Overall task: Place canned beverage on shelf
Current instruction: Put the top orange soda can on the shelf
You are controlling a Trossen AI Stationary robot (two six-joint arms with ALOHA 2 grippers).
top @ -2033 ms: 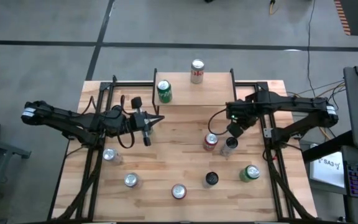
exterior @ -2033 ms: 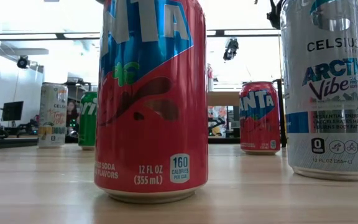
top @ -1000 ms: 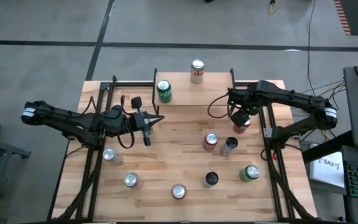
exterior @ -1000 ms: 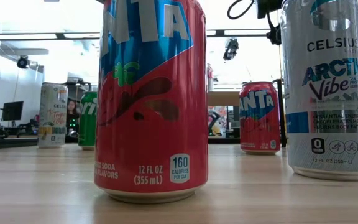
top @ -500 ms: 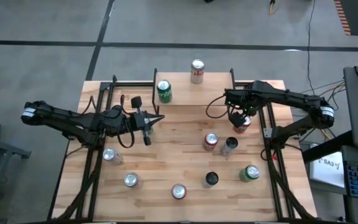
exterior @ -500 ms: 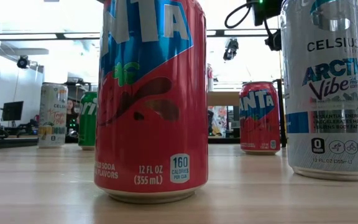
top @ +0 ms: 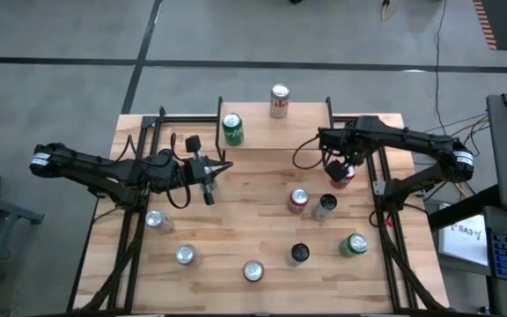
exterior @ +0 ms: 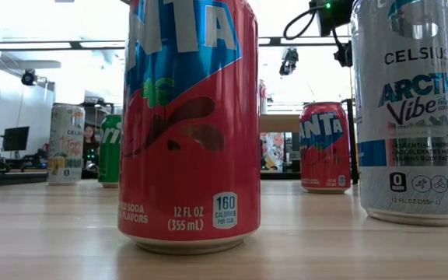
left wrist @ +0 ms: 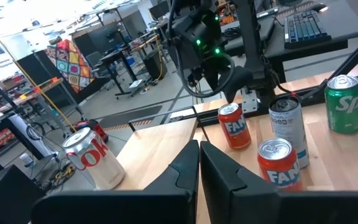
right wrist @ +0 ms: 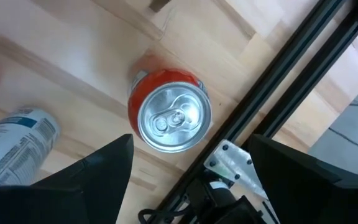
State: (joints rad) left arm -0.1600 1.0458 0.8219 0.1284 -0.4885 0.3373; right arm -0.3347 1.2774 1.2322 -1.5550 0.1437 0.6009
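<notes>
Red Fanta can (exterior: 189,124) filling the low view's foreground, tall silver Celsius can (exterior: 407,109) at right. Farther back, right of centre in the high view, right gripper (top: 336,169) hovering with fingers spread wide over an orange can (right wrist: 170,110). Left gripper (top: 213,179) waiting left of centre, fingers pressed together. Light wood shelf (top: 271,132) at upper centre, carrying a green can (top: 232,129) and a silver-and-red can (top: 278,100).

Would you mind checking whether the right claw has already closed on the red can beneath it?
No, the right claw is open above the red can, its fingers spread clear of the can's sides.
</notes>
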